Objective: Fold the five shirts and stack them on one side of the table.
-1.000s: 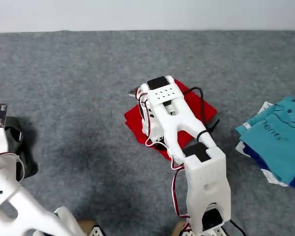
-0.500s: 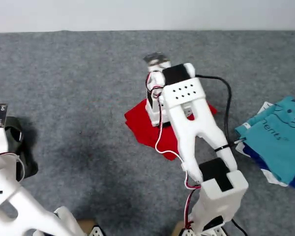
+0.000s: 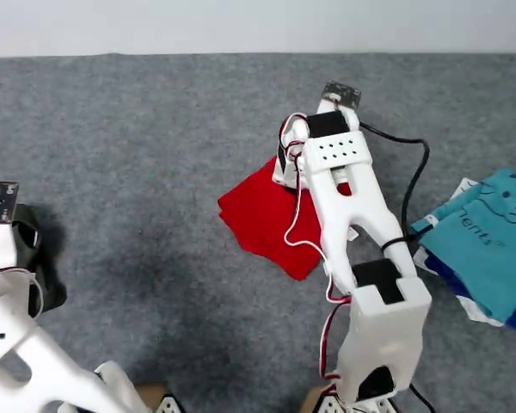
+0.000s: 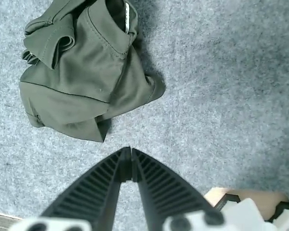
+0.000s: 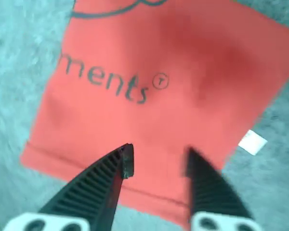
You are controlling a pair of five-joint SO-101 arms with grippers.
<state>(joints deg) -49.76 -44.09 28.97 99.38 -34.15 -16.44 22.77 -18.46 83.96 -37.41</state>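
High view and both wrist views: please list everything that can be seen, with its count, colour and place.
table: one, grey, carpet-like surface.
red shirt: one, red, folded flat near the table's middle.
tag: one, white, at the red shirt's edge.
shirt stack: number unclear, teal on top, dark blue and white below, at the table's edge on the robot's right.
green shirt: one, dark olive green, crumpled on the table.
left arm: one, white, at the near corner.
right arm: one, white, over the red shirt.
left pincer: one, black, shut, near the green shirt.
right pincer: one, black, open, above the red shirt.
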